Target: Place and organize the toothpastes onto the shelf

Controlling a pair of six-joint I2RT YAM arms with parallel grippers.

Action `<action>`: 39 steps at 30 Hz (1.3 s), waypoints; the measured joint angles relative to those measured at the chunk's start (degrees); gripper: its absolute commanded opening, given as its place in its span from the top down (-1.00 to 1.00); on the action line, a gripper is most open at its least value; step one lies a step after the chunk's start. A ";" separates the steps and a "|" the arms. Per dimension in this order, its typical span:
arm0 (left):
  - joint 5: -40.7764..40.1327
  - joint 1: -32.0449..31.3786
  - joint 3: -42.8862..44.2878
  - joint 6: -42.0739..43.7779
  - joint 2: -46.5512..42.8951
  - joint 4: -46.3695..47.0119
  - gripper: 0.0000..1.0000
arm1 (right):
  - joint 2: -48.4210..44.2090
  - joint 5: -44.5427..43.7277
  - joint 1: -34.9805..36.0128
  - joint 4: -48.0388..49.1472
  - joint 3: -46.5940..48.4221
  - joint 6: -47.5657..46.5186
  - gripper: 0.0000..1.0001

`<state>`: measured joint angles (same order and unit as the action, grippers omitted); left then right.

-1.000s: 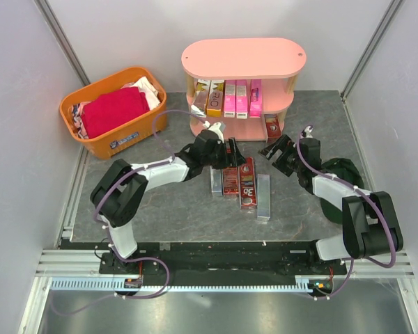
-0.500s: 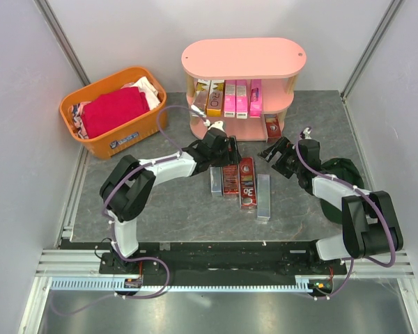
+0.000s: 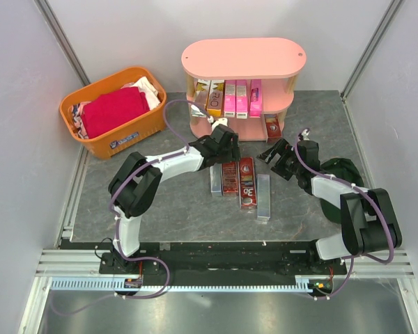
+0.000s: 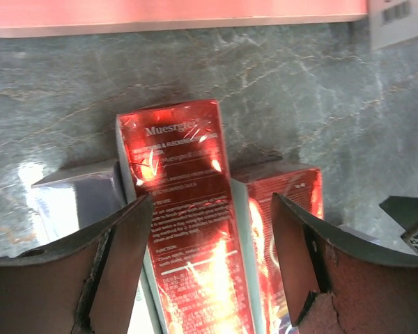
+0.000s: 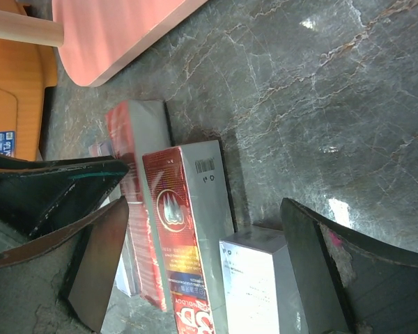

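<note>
Eyes on the dark red carton, lying flat on the table in a tight row just in front of the shelf, its far end pointing at the pink base. It has a silver carton hard against one side and a red carton close on the other, so there's very little room. The left gripper sits low over it with jaws apart, one on each flank and nothing clamped yet. The right gripper hangs just beside the row, spread wide and empty. Up on the middle tier, several toothpastes lie side by side, so the job looks partly done. Here's the danger: those jaws may come down on the neighbours, not between them, and pinch two cartons or shove the row askew. The wrap looks glossy, so a light squeeze could slip. And a hold near one end of a carton this long could let it droop and clip the shelf edge on the way in.
</note>
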<state>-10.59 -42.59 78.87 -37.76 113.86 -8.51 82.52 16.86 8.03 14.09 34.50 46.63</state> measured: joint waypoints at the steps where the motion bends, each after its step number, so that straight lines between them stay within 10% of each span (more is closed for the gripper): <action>1: -0.48 0.00 0.04 0.07 0.00 -0.42 -0.54 | 0.13 0.04 0.00 0.00 0.00 0.00 -0.96; 12: -5.95 0.57 -1.42 1.33 1.75 -8.20 -0.40 | 0.70 0.42 0.00 0.04 -0.39 0.00 -0.96; 19: -6.80 0.76 -1.44 1.88 1.77 -9.25 0.36 | 0.70 0.72 0.00 0.15 -0.42 0.00 -0.96; 39: -6.29 1.11 -11.06 3.13 -27.23 -10.82 0.43 | -9.11 1.05 2.32 -5.01 1.18 -1.51 -0.96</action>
<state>-16.88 -41.47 67.81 -34.63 86.63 -19.33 73.41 17.91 10.35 9.08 35.68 45.12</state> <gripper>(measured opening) 0.394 0.982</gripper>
